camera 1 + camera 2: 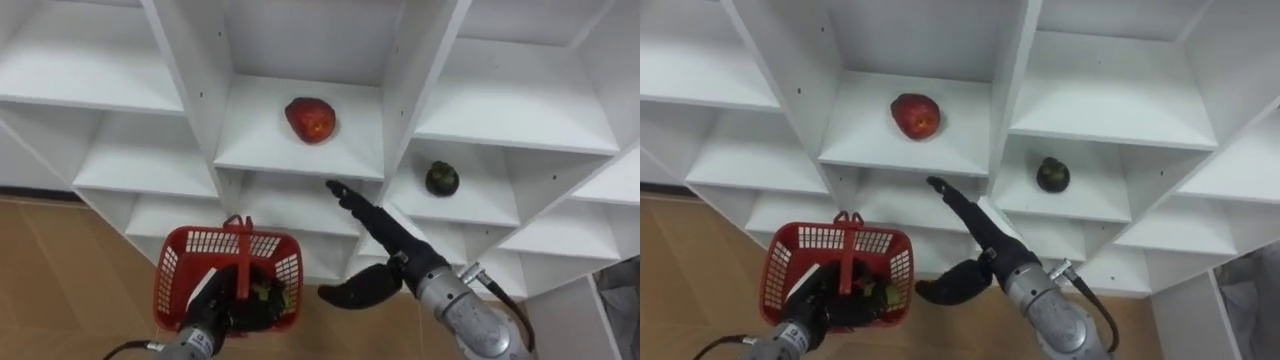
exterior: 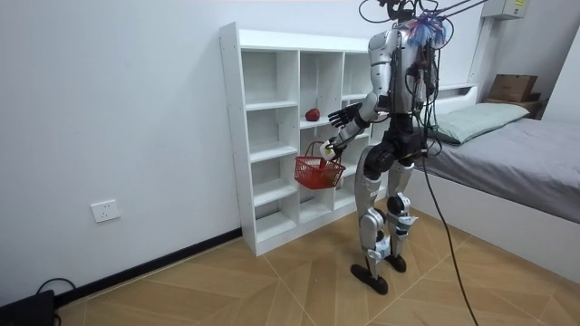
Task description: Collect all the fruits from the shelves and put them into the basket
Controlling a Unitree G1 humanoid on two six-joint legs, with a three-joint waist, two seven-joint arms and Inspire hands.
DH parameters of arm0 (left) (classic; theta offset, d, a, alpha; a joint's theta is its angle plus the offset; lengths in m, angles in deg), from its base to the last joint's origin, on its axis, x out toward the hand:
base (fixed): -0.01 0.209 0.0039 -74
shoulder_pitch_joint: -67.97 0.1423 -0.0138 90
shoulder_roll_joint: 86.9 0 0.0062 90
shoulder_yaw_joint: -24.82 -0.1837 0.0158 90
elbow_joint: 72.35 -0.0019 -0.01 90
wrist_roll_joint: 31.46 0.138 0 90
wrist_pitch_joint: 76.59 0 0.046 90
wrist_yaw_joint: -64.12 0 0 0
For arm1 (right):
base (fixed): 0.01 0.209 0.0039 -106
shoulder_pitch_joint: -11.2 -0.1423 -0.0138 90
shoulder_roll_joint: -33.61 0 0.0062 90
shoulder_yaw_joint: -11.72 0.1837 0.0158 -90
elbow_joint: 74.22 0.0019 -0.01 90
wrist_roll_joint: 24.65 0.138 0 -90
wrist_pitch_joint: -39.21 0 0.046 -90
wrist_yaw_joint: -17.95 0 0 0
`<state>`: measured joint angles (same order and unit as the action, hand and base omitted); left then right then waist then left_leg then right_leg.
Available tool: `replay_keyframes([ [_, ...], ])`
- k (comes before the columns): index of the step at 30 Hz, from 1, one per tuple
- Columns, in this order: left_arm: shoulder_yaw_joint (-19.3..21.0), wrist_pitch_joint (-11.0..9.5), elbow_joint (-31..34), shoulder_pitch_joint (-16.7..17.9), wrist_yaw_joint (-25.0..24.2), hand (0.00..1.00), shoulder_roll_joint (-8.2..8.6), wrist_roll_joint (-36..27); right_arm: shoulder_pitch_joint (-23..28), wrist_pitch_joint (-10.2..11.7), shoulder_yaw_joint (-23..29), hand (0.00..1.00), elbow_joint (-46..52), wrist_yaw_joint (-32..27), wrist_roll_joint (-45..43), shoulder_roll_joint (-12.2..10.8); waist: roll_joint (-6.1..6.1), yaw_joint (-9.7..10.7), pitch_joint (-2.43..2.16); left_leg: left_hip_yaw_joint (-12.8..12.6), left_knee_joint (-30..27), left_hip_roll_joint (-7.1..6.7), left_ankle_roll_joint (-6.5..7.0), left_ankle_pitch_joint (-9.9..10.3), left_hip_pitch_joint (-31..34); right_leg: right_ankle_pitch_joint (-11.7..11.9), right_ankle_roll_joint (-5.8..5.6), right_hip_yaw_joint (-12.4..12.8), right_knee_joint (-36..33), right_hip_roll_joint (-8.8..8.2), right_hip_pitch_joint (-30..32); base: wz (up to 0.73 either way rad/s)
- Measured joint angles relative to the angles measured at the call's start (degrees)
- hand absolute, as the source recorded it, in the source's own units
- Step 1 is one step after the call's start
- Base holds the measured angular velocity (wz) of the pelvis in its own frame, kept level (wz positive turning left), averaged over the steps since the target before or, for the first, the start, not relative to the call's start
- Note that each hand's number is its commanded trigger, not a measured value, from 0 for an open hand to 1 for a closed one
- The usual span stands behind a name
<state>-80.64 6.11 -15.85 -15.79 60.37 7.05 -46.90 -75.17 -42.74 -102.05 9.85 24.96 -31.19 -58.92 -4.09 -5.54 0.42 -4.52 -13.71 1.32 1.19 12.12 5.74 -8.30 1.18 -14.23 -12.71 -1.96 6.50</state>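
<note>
Red fruit (image 1: 311,119): lies alone on a middle shelf of the white closet (image 1: 262,140), set back from the shelf's front edge; apple-like, round, glossy skin.
Handling (judged): firm and fairly light, smooth enough to slip, and may roll if nudged. A hard squeeze would bruise it. Best taken across its widest part, thumb on one side and fingers on the other, coming in from the front.
Right hand (image 1: 393,248): below and in front of the red fruit, fingers straight and spread away from the thumb, holding nothing.
Fingertips (image 1: 335,187): point up at the shelf edge under the red fruit, near it but apart; no contact.
Dark fruit (image 1: 442,178): right of the red fruit and a little lower, in the neighbouring compartment; untouched.
Red basket (image 1: 172,272): well below and left of the red fruit, hanging by its handle.
Left hand (image 1: 207,318): clenched round the red basket's handle.
Basket contents: something small and greenish inside; too dim to name.
Stance: in the room view the robot stands upright facing the closet, close in front of the red fruit.
</note>
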Motion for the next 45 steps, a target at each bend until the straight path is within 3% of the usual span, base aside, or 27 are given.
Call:
replay_keyframes([
  [9,1.25,-0.39,-2.03,-0.15,1.11,1.0,1.39,2.31,-1.1,0.06,0.32,0.0,4.67,-1.76,-0.02,0.29,-0.72,-1.13,0.53,0.04,0.07,0.03,-0.02,0.0,0.57,0.01,0.0,-0.07,-0.06,0.1,0.17,0.01],
  [20,3.74,-0.42,-3.64,-0.35,0.98,1.0,2.0,3.87,-7.51,0.82,0.39,0.0,5.1,-4.02,-0.02,-1.6,-2.01,-1.3,1.03,0.81,-0.16,0.02,-0.02,-0.01,0.6,0.01,0.0,-0.08,-0.11,0.08,0.01,0.01],
  [33,4.09,-0.48,-5.71,-0.44,1.04,1.0,2.12,4.4,-9.98,2.16,0.85,0.0,3.22,-16.68,0.66,-2.33,-2.02,-1.33,1.08,2.8,-0.61,-0.09,-0.06,0.02,0.61,0.01,0.0,-1.15,0.16,0.04,-1.49,0.09],
  [41,5.29,0.59,-8.21,-0.22,0.93,1.0,1.86,7.43,-14.83,2.46,2.8,0.0,-3.37,-22.1,-0.77,-1.14,-2.21,-2.2,1.05,3.56,-0.09,-0.37,-0.32,-0.57,0.98,0.01,0.0,-2.42,0.17,-0.06,-1.25,0.05],
  [45,5.28,0.92,-8.74,-0.25,0.77,1.0,1.5,8.85,-17.92,2.66,3.03,0.0,-5.78,-26.28,-0.76,-0.72,-2.71,-2.64,0.77,4.79,-0.05,-0.6,-0.58,-1.07,1.25,0.01,0.0,-3.52,0.19,-0.12,-1.24,0.19],
])
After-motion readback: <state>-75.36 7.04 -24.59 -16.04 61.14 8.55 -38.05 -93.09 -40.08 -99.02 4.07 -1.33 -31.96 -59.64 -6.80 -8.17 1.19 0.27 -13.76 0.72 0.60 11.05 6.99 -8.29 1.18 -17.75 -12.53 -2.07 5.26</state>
